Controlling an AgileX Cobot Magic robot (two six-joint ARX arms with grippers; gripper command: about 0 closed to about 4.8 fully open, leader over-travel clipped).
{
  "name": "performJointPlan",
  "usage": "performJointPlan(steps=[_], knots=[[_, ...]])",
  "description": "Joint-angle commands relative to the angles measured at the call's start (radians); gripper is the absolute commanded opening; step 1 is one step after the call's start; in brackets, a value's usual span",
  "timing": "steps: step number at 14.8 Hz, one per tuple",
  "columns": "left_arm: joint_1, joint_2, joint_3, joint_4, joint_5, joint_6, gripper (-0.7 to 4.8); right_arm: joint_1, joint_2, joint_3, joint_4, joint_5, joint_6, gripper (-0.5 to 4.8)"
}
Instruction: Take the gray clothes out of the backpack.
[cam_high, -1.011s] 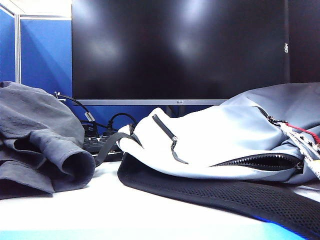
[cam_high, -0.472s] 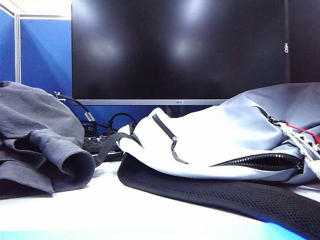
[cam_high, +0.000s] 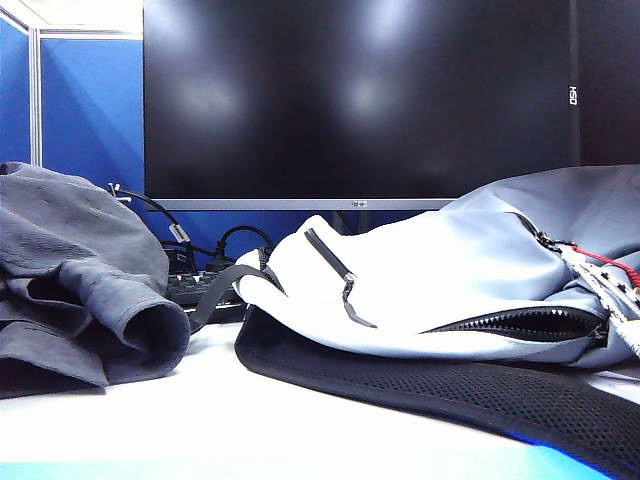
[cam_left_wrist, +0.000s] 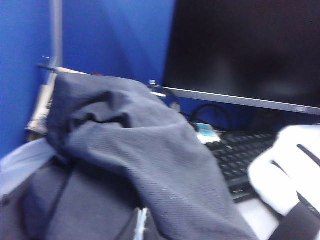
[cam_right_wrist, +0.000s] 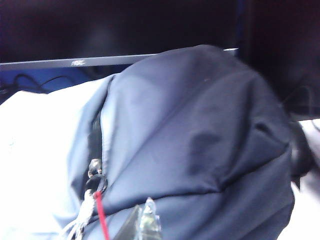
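On the white tabletop (cam_high: 200, 420) in the exterior view, the dark slate-gray ribbed clothes (cam_high: 80, 280) lie in a crumpled heap at the left, fully outside the large pale gray-white fabric backpack (cam_high: 440, 290), which lies on its side at the right with its black mesh back panel (cam_high: 450, 385) lowest. A narrow gap of bare table separates the two. Behind them stand a big black monitor (cam_high: 350, 100), a black keyboard (cam_high: 195, 290) with dark cables, and a blue partition wall (cam_high: 90, 110). Neither gripper shows here.

In the left wrist view (blurred), the tip of the left gripper (cam_left_wrist: 141, 226) just pokes in at the frame's edge, its fingers pressed together with nothing between them. The gray clothes (cam_left_wrist: 135, 160) are piled directly ahead of the fingertips and very close, whether touching cannot be told. Beyond the clothes lie the keyboard (cam_left_wrist: 240, 152) and a pale corner of the backpack (cam_left_wrist: 285, 170).

In the right wrist view, the right gripper (cam_right_wrist: 142, 220) likewise shows only its closed, empty tip. The backpack (cam_right_wrist: 200, 150) bulges just ahead of the fingertips, its black zipper (cam_right_wrist: 94, 145) and a red cord (cam_right_wrist: 101, 215) beside them, the monitor (cam_right_wrist: 125, 30) far behind.
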Motion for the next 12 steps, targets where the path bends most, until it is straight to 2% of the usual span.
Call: performJointPlan(steps=[1,6,12], knots=[[0.0,-0.002,0.001,-0.008,-0.019,0.004,-0.05,-0.001,-0.002,-0.003,0.048,0.015,-0.003,-0.06],[0.0,-0.002,0.001,-0.033,-0.019,0.029,-0.05,-0.002,-0.002,-0.003,0.048,0.075,-0.003,-0.06],[0.0,-0.002,0.0,-0.082,-0.046,0.124,-0.05,-0.002,-0.002,-0.003,0.07,0.079,-0.002,-0.06]])
